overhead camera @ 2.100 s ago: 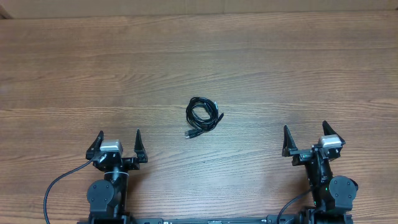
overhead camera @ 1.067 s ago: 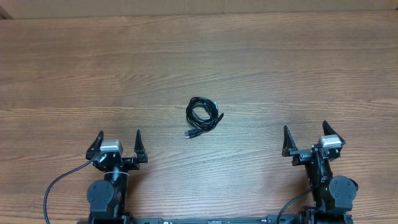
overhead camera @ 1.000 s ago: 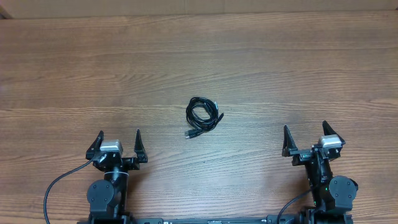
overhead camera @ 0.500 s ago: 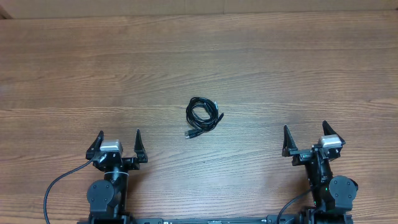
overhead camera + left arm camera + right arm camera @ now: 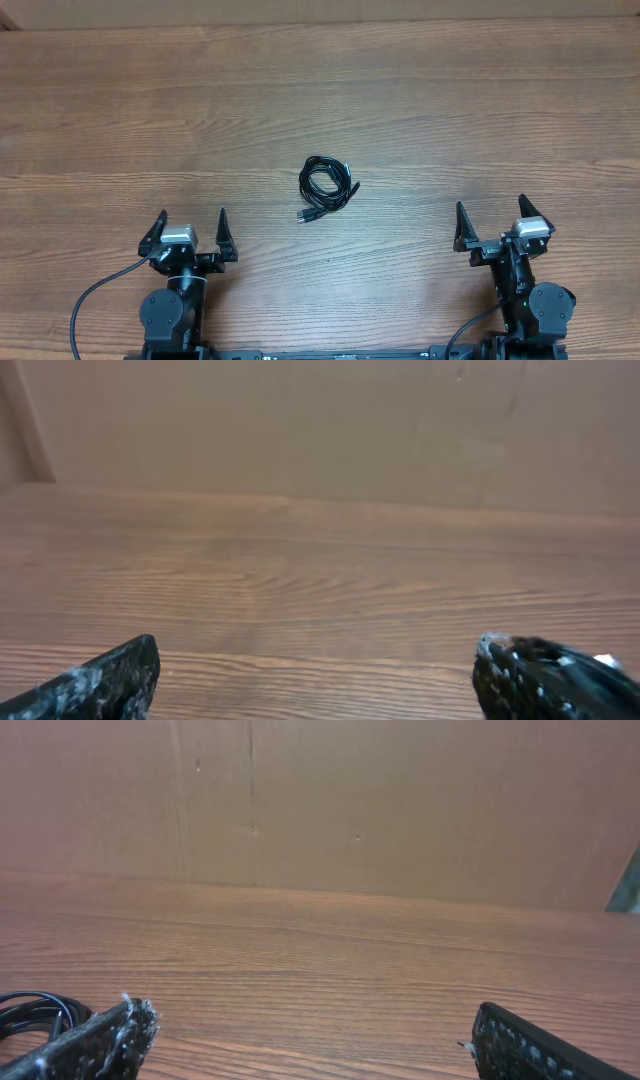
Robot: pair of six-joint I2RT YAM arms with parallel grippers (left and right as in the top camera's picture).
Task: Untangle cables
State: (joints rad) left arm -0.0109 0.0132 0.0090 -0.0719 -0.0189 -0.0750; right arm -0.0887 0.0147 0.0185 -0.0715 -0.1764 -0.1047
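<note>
A small coiled black cable (image 5: pixel 326 186) with a plug end at its lower left lies in the middle of the wooden table (image 5: pixel 450 110). My left gripper (image 5: pixel 191 222) is open and empty near the table's front edge, left of the cable and apart from it. My right gripper (image 5: pixel 490 214) is open and empty at the front right, also apart from it. In the right wrist view a bit of the cable (image 5: pixel 30 1012) shows at the far left, beside the left fingertip (image 5: pixel 110 1035). The left wrist view shows only bare wood between the open fingers (image 5: pixel 110 675).
A brown cardboard wall (image 5: pixel 400 800) stands along the table's far edge. A black supply cable (image 5: pixel 95 300) runs from the left gripper's camera off the front edge.
</note>
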